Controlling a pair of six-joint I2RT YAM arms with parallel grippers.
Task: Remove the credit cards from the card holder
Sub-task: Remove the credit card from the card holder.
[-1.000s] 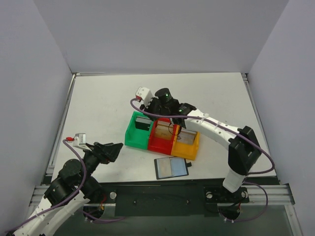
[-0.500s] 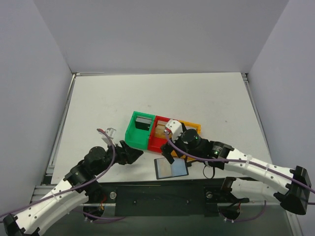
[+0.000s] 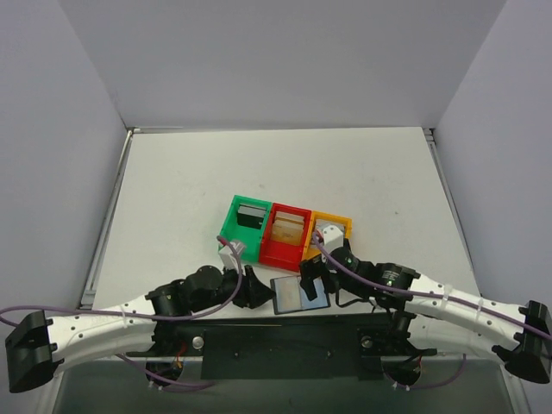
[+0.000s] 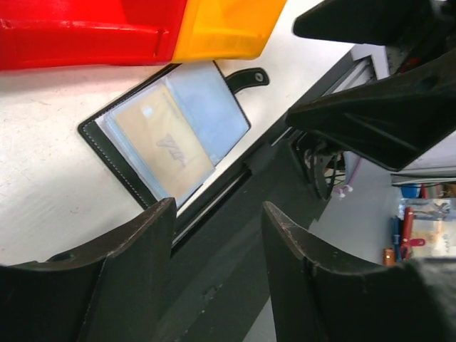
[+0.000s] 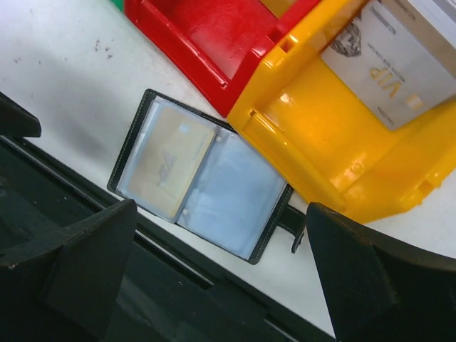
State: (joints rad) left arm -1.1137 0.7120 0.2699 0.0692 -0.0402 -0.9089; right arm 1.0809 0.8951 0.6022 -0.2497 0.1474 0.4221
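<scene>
Both arms have swung in toward the near edge of the worktop (image 3: 172,190). We see the three-box tray (image 3: 278,255), and just in front of it the black card holder (image 3: 291,297) lying open. Our left hand (image 3: 256,291), partly spread, sits beside the holder's left edge; our right hand (image 3: 312,278), spread wide, hangs over its far corner. Both grasp nothing. One tan card (image 4: 160,139) sits in a sleeve.
</scene>
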